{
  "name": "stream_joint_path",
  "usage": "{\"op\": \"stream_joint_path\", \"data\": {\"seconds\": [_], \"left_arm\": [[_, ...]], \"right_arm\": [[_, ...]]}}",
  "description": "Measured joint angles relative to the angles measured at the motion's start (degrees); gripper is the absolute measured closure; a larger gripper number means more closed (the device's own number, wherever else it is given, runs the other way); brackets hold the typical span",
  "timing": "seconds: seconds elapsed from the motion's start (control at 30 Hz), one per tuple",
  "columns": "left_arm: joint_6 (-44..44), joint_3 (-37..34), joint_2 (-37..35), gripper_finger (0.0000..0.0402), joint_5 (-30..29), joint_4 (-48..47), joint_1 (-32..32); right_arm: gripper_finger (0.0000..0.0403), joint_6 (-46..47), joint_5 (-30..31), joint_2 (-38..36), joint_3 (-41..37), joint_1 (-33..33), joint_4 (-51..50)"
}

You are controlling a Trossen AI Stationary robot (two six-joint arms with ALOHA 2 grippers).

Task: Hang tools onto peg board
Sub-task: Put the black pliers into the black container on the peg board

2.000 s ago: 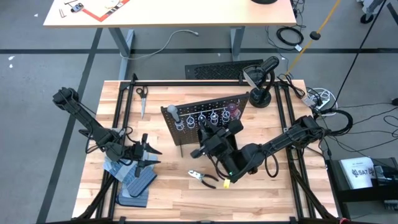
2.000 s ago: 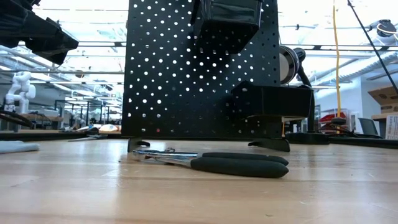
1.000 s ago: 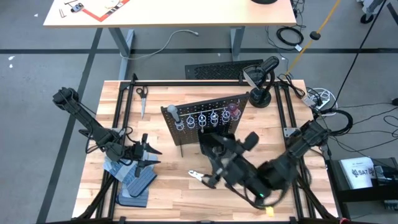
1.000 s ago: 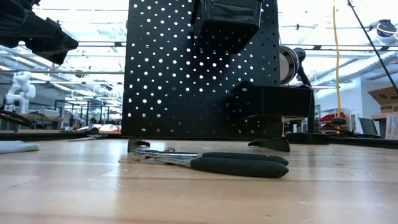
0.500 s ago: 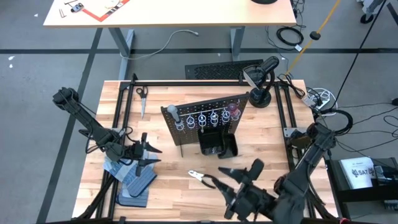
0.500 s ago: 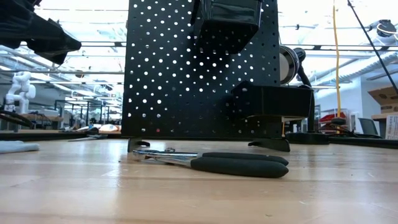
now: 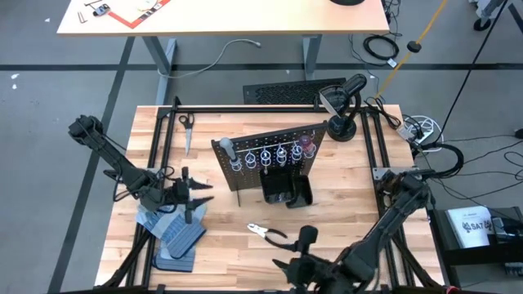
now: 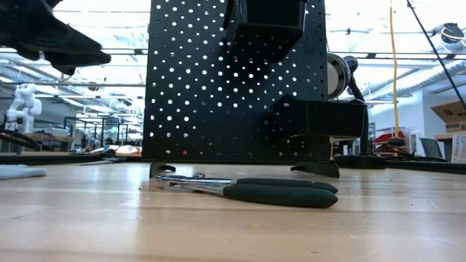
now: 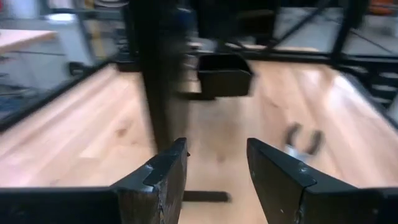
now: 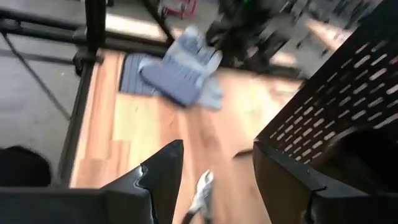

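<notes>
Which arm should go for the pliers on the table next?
Right. The right gripper hangs open just beside the pliers near the table's front edge, and they show between its fingers. The left gripper, also open, is farther off over the gloves.
</notes>
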Motion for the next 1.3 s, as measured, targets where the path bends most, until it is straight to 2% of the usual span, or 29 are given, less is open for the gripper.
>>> {"op": "stream_joint_path", "data": {"seconds": [0.1, 0.3, 0.47, 0.73, 1.0, 1.3], "left_arm": [[0.1, 0.0, 0.0, 0.0227, -0.6, -0.1, 2.5], [1.6, 0.0, 0.0, 0.0227, 8.1, -0.1, 8.4], [3.4, 0.0, 0.0, 0.0227, 11.2, 1.5, 11.7], [5.1, 0.0, 0.0, 0.0227, 14.6, 2.7, 16.6], [8.1, 0.0, 0.0, 0.0226, 18.9, 5.3, 20.4], [9.6, 0.0, 1.2, 0.0226, 20.4, 6.3, 24.7]], "right_arm": [[0.0215, 2.7, -1.9, 2.5, 0.0, -1.2, 0.1], [0.0215, 7.3, -3.3, 6.7, 0.0, -2.9, 0.0], [0.0215, 11.5, -8.2, 10.6, 0.0, -4.5, 0.1], [0.0215, 17.0, -9.7, 16.3, 0.0, -5.9, 0.1], [0.0215, 17.0, -9.7, 17.5, 0.0, -7.2, 0.2], [0.0215, 16.8, -9.7, 17.5, 0.0, -7.7, 0.2]]}}
